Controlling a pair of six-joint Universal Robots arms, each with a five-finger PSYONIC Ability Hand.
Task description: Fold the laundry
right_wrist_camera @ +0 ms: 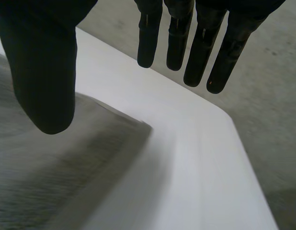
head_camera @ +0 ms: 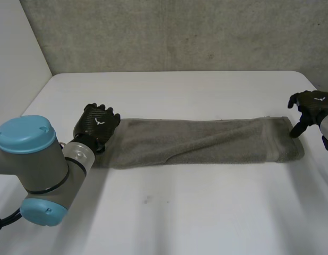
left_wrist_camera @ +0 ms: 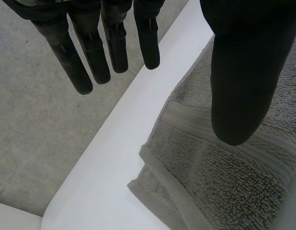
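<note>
Grey towel (head_camera: 201,142) lies as a long folded strip across the middle of the white table (head_camera: 180,212). My left hand (head_camera: 97,125) is at its left end and my right hand (head_camera: 311,108) at its right end. Both are released, fingers straight, grasping nothing. I judge we are between folds. Next move calls for pinching one end and carrying it over to the other.

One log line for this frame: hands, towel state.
left hand: open, at towel left end | right hand: open, at right end | towel: long folded strip, flat on table
</note>
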